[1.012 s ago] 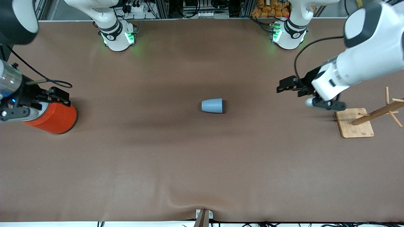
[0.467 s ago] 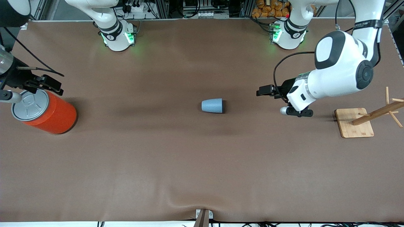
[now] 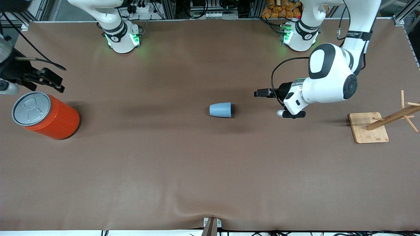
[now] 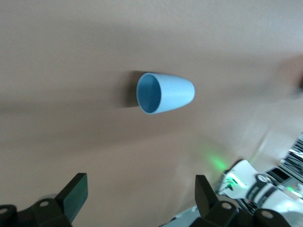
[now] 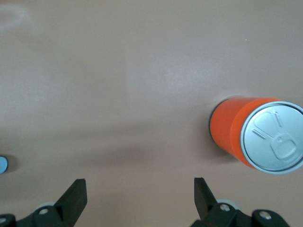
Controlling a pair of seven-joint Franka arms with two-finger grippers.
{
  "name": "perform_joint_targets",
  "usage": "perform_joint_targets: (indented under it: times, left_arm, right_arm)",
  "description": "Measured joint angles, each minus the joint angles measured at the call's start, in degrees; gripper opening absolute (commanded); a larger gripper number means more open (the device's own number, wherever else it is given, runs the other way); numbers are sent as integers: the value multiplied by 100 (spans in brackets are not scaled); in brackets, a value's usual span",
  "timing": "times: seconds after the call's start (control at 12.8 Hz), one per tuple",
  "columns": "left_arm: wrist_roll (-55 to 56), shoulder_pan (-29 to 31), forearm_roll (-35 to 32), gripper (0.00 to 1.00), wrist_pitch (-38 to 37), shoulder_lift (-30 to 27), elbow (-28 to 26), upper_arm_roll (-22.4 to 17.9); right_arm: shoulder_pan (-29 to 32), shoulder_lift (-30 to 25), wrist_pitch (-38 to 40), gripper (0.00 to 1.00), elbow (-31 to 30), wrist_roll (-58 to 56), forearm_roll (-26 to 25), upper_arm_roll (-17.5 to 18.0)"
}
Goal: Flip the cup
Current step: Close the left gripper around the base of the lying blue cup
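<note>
The light-blue cup (image 3: 220,109) lies on its side near the middle of the table, its mouth toward the left arm's end. In the left wrist view the cup (image 4: 165,93) shows its open mouth. My left gripper (image 3: 261,93) is open and empty, above the table between the cup and the wooden rack, apart from the cup; its fingers (image 4: 75,193) stand wide apart. My right gripper (image 3: 49,80) is open and empty at the right arm's end of the table, beside the orange can. A sliver of the cup (image 5: 2,165) shows at the edge of the right wrist view.
A large orange can (image 3: 46,116) with a grey lid stands upright at the right arm's end; it also shows in the right wrist view (image 5: 236,130). A wooden rack on a square base (image 3: 369,127) stands at the left arm's end. The brown table cover (image 3: 210,170) is wrinkled at the front edge.
My left gripper has moved from near the wooden rack toward the cup. My right gripper has moved off the orange can toward the robots' side, uncovering its lid.
</note>
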State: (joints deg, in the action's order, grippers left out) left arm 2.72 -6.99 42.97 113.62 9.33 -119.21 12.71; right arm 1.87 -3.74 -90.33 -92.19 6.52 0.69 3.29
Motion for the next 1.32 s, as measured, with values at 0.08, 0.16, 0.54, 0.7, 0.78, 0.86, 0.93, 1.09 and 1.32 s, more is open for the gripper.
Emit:
perform_joint_targets:
  times: [0.08,0.16,0.54,0.7,0.78,0.86,0.93,1.09,1.32]
  left_arm:
    - [-297,16,448,100,157,12,-216,0]
    - [-598,22,836,100,308,34,-428,0]
    - [-2966,13,3120,83,877,632,-1118,6]
    - [-3991,-13,3926,77,956,1038,-1118,21]
    - [-4471,-42,4290,75,969,1223,-1117,26]
    - [-4799,-85,4541,74,975,1372,-1111,36]
    - [-4951,-149,4666,71,1004,1470,-1089,47]
    - [-4993,-321,4789,70,1140,1523,-1050,51]
    - [-5076,-585,5165,68,1341,1584,-944,54]
  right_arm:
    - [1,1,186,100,147,10,0,-2]
    - [7,6,226,100,211,10,0,-8]
    - [-1,97,291,100,608,10,-24,24]
    - [4,104,332,100,621,4,-20,16]
    - [2,108,332,100,623,-41,-20,20]
    - [-2,110,332,100,624,-126,-20,30]
    - [-5,111,333,100,626,-200,-20,42]
    - [3,118,335,100,627,-256,-20,42]
    - [8,142,350,100,627,-274,-20,26]
